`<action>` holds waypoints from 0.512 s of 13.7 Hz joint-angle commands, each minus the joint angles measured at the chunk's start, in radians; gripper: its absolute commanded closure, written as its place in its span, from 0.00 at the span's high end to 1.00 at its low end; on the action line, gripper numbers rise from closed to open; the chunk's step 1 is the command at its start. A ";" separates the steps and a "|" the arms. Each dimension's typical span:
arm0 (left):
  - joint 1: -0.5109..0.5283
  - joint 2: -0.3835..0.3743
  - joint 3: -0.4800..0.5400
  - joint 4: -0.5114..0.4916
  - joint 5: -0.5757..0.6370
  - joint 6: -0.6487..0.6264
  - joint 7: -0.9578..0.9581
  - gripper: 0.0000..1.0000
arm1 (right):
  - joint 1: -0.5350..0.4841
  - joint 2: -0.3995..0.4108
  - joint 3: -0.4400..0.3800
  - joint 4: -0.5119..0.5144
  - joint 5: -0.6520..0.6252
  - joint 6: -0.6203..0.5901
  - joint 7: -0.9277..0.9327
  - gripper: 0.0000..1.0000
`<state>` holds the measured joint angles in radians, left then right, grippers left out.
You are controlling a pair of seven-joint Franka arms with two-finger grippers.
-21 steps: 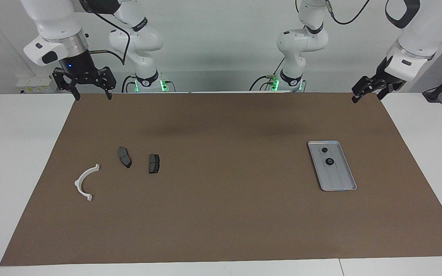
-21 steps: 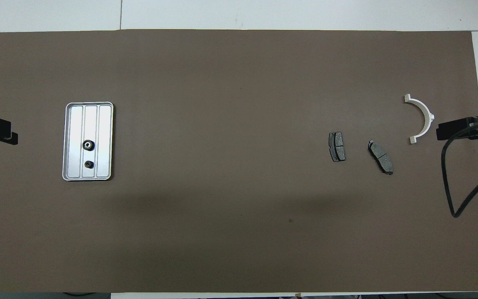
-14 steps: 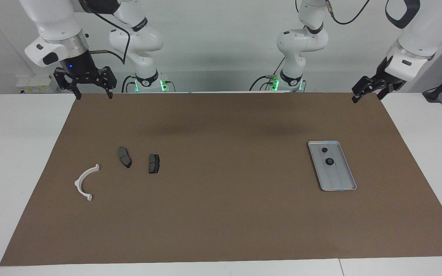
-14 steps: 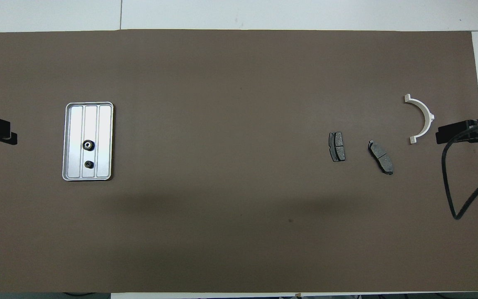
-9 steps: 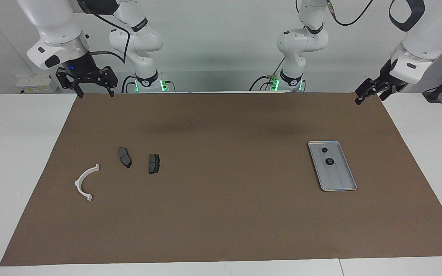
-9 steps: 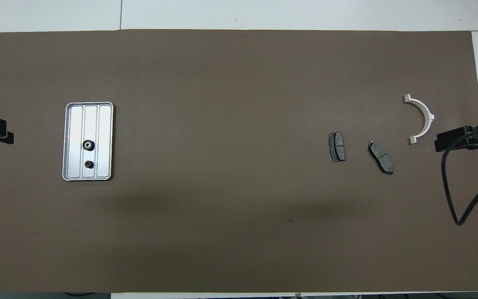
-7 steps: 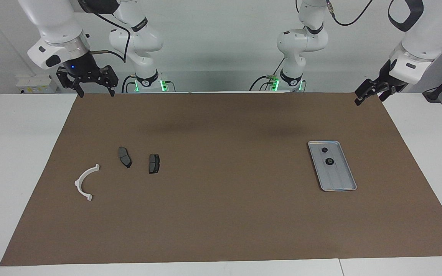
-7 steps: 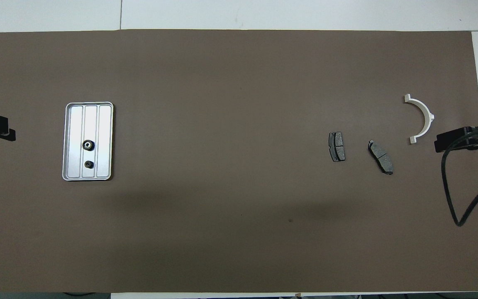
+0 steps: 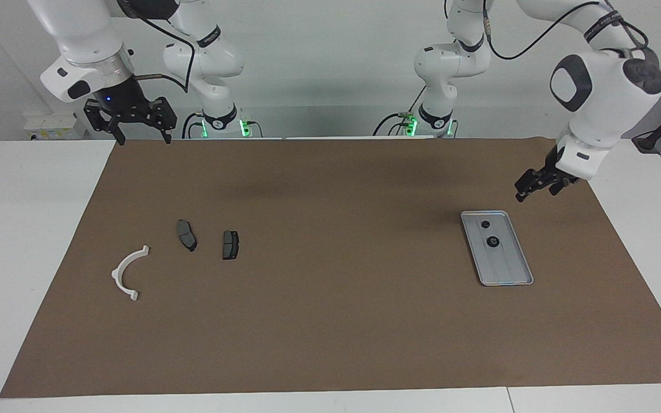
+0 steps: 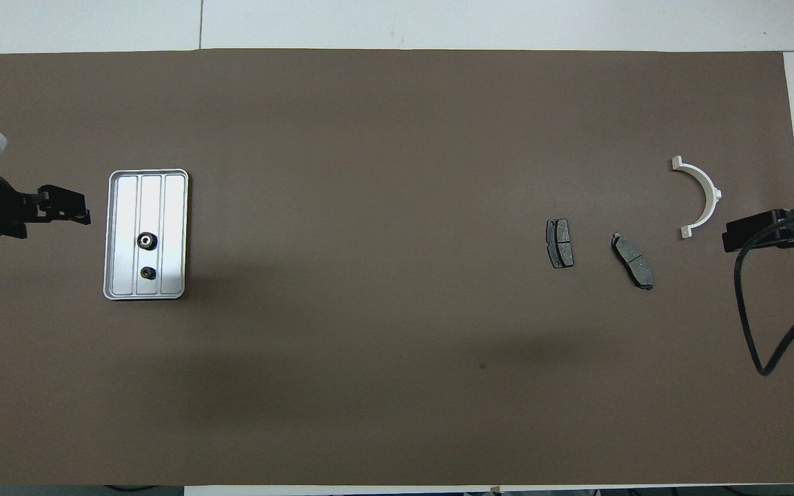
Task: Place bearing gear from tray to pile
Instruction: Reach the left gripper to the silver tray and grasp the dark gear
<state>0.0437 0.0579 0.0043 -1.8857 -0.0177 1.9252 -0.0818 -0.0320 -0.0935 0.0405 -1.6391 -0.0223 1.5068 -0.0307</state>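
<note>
The silver tray (image 9: 507, 272) (image 10: 123, 227) lies toward the left arm's end of the table. On it rest two small dark round parts: a larger toothed bearing gear (image 9: 492, 242) (image 10: 145, 240) and a smaller one (image 9: 485, 224) (image 10: 148, 273) nearer to the robots. My left gripper (image 9: 535, 194) (image 10: 84, 207) hangs open and empty over the mat just beside the tray. The pile lies toward the right arm's end: a white half-ring bracket (image 9: 117, 274) (image 10: 713, 193) and two dark pads (image 9: 186, 235) (image 9: 230, 245). My right gripper (image 9: 143, 139) (image 10: 735, 239) waits open above the mat's edge.
A brown mat (image 9: 330, 321) covers most of the white table (image 9: 20, 229). A black cable (image 10: 741, 310) loops down from the right arm over the mat's edge.
The left arm has swung in from the mat's edge and come down, bringing its open gripper close beside the tray. The right gripper has hardly moved. The parts lie as before.
</note>
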 commanded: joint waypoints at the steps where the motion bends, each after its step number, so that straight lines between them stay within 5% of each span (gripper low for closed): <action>1: 0.001 0.008 -0.006 -0.113 0.012 0.165 -0.021 1.00 | -0.011 0.005 0.009 0.015 0.028 -0.011 -0.014 1.00; 5: -0.004 0.125 -0.006 -0.125 0.012 0.257 -0.015 1.00 | -0.009 0.001 0.009 0.015 0.028 -0.008 -0.011 1.00; 7: -0.010 0.152 -0.006 -0.130 0.012 0.281 -0.013 0.87 | -0.009 0.000 0.009 0.015 0.028 -0.008 -0.012 1.00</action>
<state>0.0422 0.1934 -0.0030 -2.0009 -0.0177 2.1688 -0.0843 -0.0314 -0.0935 0.0441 -1.6363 -0.0222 1.5068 -0.0307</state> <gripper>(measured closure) 0.079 0.000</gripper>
